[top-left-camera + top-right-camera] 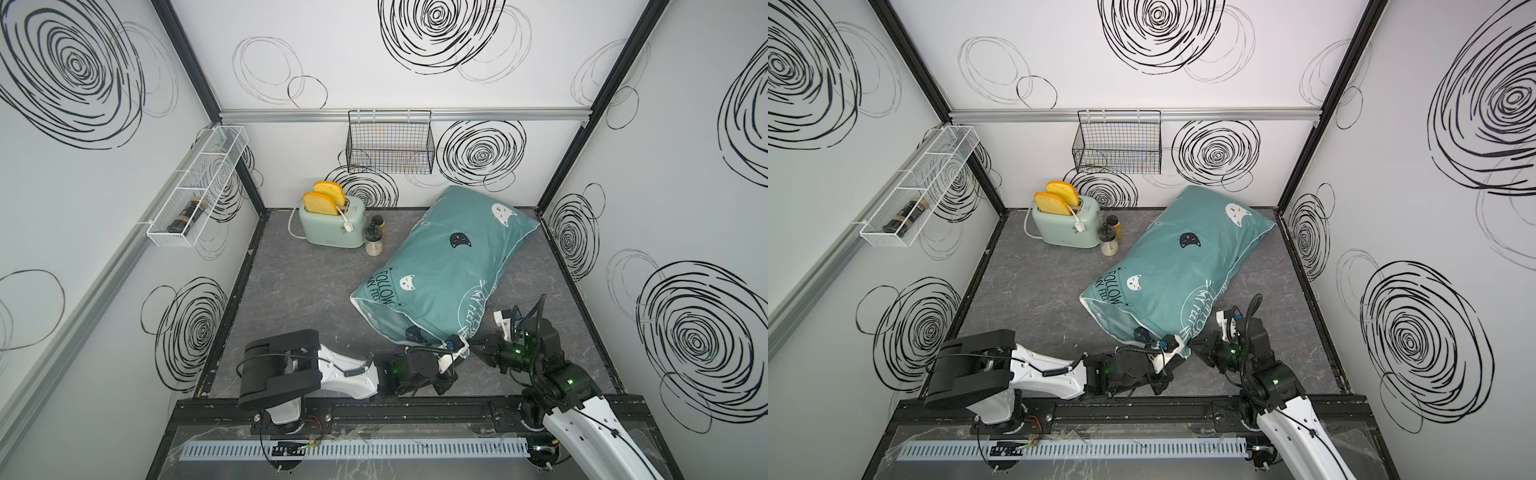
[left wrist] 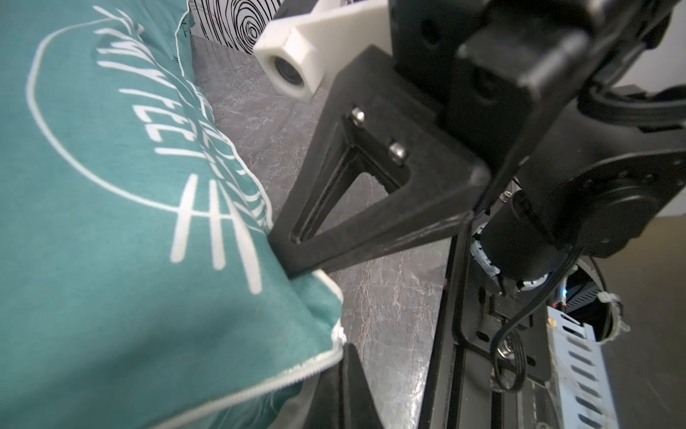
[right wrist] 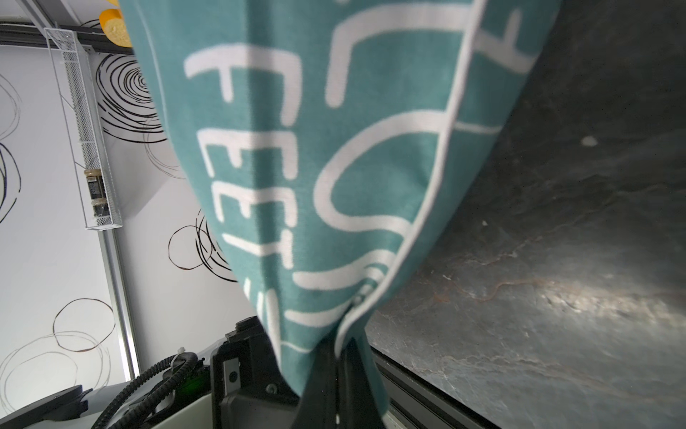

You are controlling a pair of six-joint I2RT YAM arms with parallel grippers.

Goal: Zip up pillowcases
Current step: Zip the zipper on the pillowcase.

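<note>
Teal cat-print pillowcase (image 1: 440, 257), stuffed, white-piped, lying diagonally; zipper (image 2: 237, 394) runs along near end.

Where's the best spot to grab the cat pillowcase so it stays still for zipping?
Pinch the near corner of the pillowcase, where the zipper ends, coming in from the robot's right side. The stuffed middle looks too puffy, but that corner tapers to a thin flap. The right gripper is shut on it there.

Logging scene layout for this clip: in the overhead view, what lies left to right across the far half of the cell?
White mesh wall basket → mint-green toaster holding two toast slices → small clear glass jars → teal stuffed cat-print fabric pillowcase. The black wire wall basket overlaps these, so it is omitted.
</note>
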